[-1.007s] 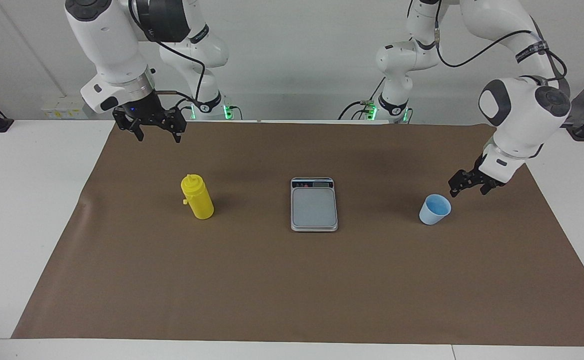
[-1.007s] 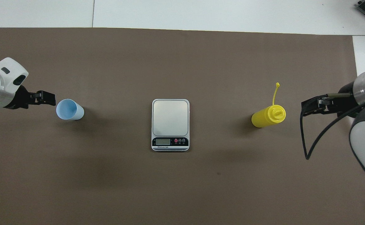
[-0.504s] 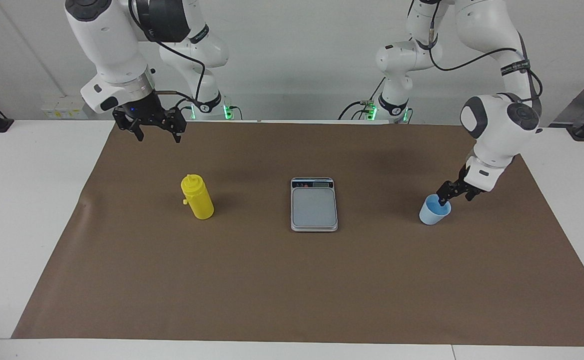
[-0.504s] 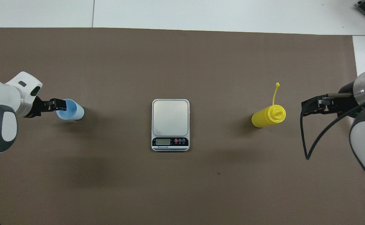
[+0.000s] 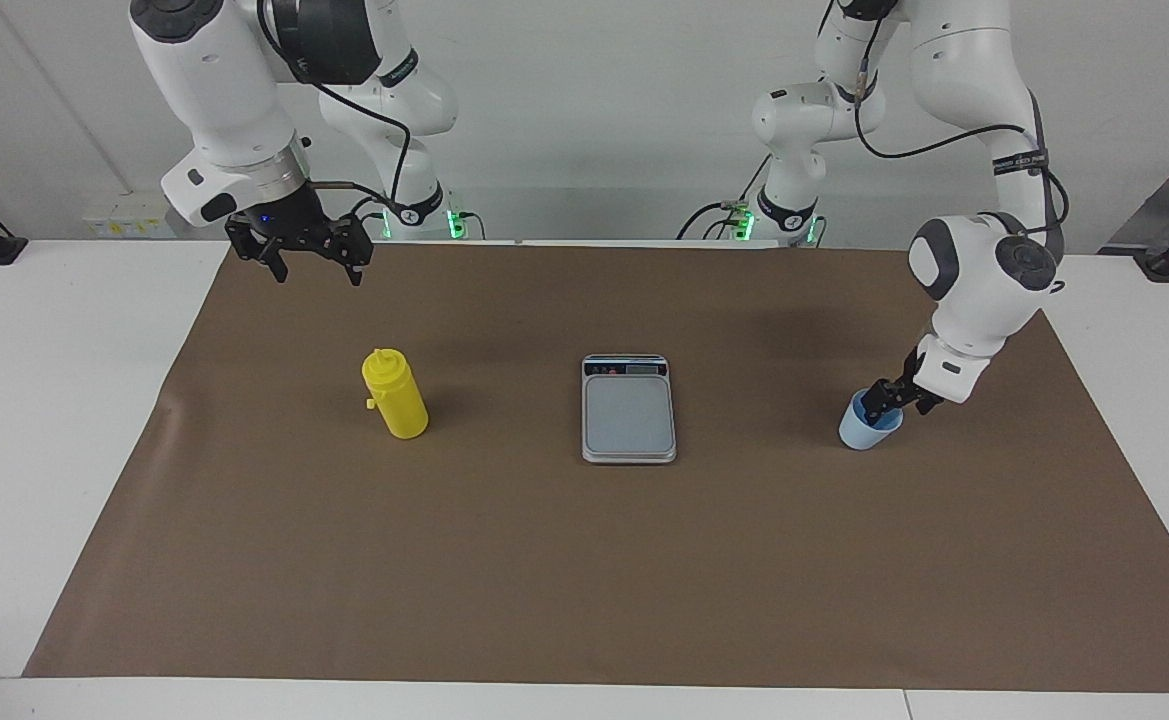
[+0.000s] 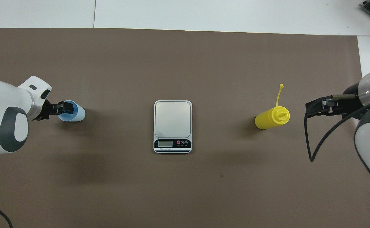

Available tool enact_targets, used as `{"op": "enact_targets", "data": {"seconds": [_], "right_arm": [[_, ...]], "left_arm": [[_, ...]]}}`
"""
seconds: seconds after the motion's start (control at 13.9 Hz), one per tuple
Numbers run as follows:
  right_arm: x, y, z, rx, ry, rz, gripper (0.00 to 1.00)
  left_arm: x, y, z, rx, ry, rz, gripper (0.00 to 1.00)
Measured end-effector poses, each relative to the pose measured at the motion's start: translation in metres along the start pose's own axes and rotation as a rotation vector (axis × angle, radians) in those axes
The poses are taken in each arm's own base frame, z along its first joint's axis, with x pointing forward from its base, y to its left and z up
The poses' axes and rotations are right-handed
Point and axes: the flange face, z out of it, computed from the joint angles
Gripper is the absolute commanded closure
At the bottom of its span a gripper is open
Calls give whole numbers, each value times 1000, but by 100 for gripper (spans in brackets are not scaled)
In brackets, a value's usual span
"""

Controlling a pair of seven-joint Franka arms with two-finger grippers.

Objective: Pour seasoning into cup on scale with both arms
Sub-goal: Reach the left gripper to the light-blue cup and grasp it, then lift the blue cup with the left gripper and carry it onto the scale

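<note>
Cup [image 5: 864,432] first, that is plainly the plan. It stands upright on the brown mat [image 5: 544,560] at the left arm's end of the surface, well apart from the scale [image 5: 629,412] in the middle. The left claw [image 5: 884,403] is right down at its rim, pointing almost straight down so it takes the thin wall and not the whole body. That makes sense for a small tapered cup, which offers little else to hold. Whether the claw has bitten on that wall, I cannot tell from either view, and the cup sits flat on the mat, not lifted.

The weighing plate is bare, with the display strip turned toward the robots. My read is that the cup has to land there before any pouring counts.

At the right arm's end, the seasoning [image 5: 396,395] stands upright and untouched, its cap strap [image 6: 278,93] sticking out away from the robots. The right claw [image 5: 312,262] hangs spread wide above the mat, holding nothing, high and clear of the bottle. It waits, and sensibly so. It has the bottle on its own end of the surface, so the pouring job looks like its share, while the left arm handles the cup.
</note>
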Motion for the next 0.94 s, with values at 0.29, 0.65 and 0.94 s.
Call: {"op": "enact_targets", "data": {"seconds": [0.29,0.65,0.94], "right_arm": [[0,0,0,0,0,0,0],[0,0,0,0,0,0,0],[0,0,0,0,0,0,0]], "left_arm": [[0,3,0,-1,0,0,100],[12,10,-22,-8,14,6,100],[37,21,-84,-58,6,-13,100]]}}
